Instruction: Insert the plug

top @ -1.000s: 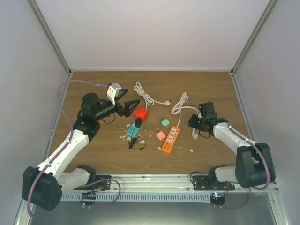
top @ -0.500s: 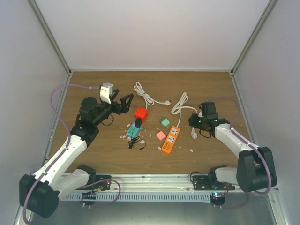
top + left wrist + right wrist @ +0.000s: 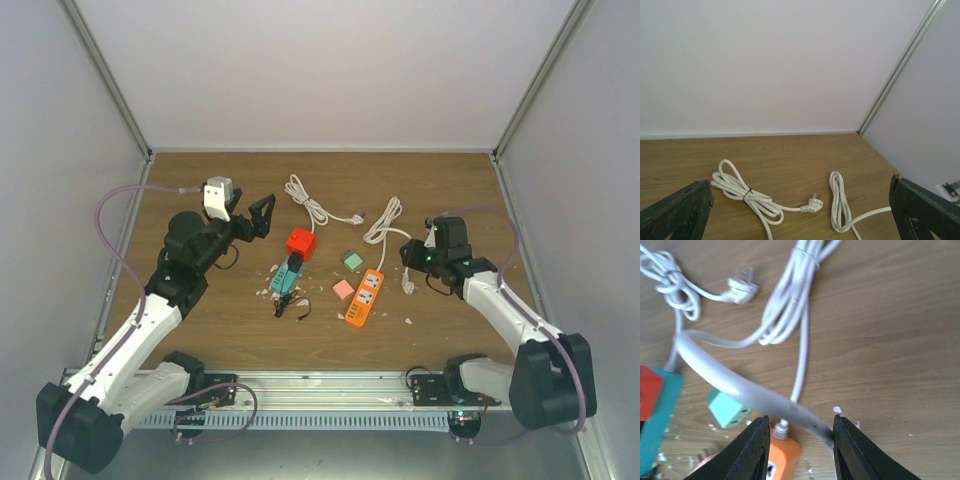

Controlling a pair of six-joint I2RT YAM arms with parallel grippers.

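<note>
Left gripper (image 3: 254,216): raised, jaws spread wide, holding nothing. Right gripper (image 3: 411,256): we see a white cord (image 3: 740,386) running to one finger but cannot tell whether it is clamped. The plug (image 3: 408,284) sits just beside this gripper, right of the orange strip (image 3: 365,298).

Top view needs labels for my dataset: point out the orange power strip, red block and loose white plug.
orange power strip (image 3: 365,298), top view, middle of its body.
red block (image 3: 300,242), top view, its top face.
loose white plug (image 3: 356,218), top view, the plug head.
</note>
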